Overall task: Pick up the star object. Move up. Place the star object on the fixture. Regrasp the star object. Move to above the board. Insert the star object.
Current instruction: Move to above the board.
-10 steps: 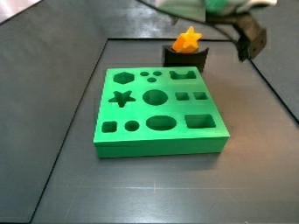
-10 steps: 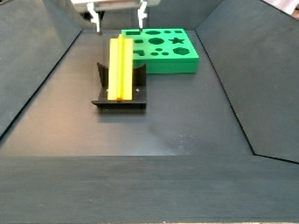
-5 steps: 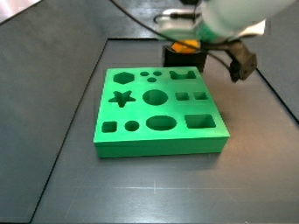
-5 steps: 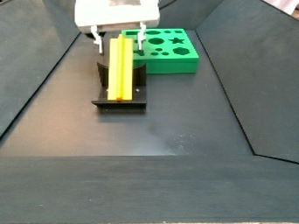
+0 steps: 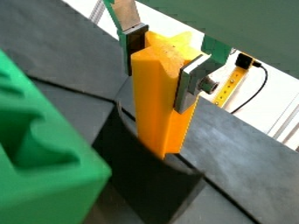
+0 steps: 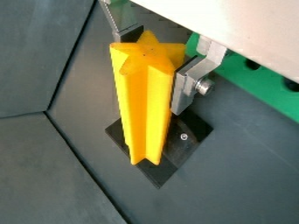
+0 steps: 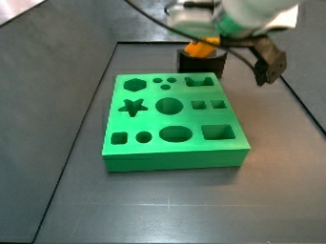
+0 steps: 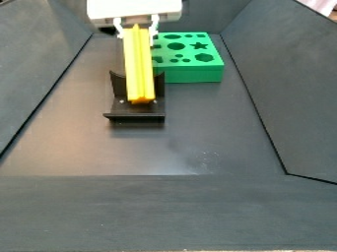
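The star object [image 8: 137, 64] is a long orange-yellow prism slanting up over the fixture [image 8: 132, 110], its star end showing in both wrist views [image 5: 158, 96] [image 6: 140, 105]. My gripper [image 8: 137, 31] is at the bar's far end, beside the board [image 8: 191, 59]. Its silver fingers [image 5: 193, 80] press both sides of the star end, so the gripper [image 5: 163, 63] [image 6: 149, 59] is shut on it. In a side view the arm hides most of the star object [image 7: 200, 46] over the dark fixture [image 7: 204, 65], just behind the green board [image 7: 173, 119].
The dark fixture base shows under the bar in both wrist views [image 5: 152, 179] [image 6: 176, 149]. The green board's edge lies close beside it [image 5: 41, 149] [image 6: 263, 83]. Sloped dark walls [image 8: 53, 79] bound the floor on both sides.
My gripper has come down over the far end of the star object, and its fingers have closed from wide apart onto the bar. The bar has begun to lift off the fixture.
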### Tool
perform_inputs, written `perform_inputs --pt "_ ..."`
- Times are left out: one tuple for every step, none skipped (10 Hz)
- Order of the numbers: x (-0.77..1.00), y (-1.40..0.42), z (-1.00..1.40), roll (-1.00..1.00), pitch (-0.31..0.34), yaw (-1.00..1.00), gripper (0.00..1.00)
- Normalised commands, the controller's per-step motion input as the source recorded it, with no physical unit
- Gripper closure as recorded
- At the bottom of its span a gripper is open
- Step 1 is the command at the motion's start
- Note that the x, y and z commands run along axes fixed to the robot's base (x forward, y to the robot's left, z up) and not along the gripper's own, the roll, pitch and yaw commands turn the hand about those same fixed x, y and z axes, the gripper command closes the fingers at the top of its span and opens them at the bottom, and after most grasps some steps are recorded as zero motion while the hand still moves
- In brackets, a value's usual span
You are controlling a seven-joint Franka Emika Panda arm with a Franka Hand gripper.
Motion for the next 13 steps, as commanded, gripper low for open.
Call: perform_inputs --pt "-0.15 -0.23 1.0 -0.13 0.035 -0.01 1.0" --pt "-0.15 -0.22 1.0 -0.09 0.041 -0.01 1.0" --pt "-0.14 -0.21 1.0 -0.07 0.047 0.0 1.0" --pt "-0.13 -0.19 1.0 -0.06 0.057 0.0 1.0" --pt "-0.13 -0.18 1.0 -0.04 0.062 0.01 1.0" --pt "-0.12 -0.16 1.0 -0.04 0.055 0.02 1.0" --pt "-0.11 -0.14 1.0 -0.05 0.051 0.03 1.0" --pt "-0.11 -0.13 1.0 -0.05 0.052 0.03 1.0" --pt "-0.1 -0.11 1.0 -0.05 0.049 0.03 1.0" --pt "-0.1 -0.1 1.0 -0.06 0.048 0.03 1.0" --pt "-0.08 -0.07 1.0 -0.05 0.05 0.03 1.0" --pt "-0.07 -0.06 0.96 -0.06 0.053 0.03 1.0" --pt "-0.04 -0.03 0.71 -0.05 0.063 0.03 1.0"
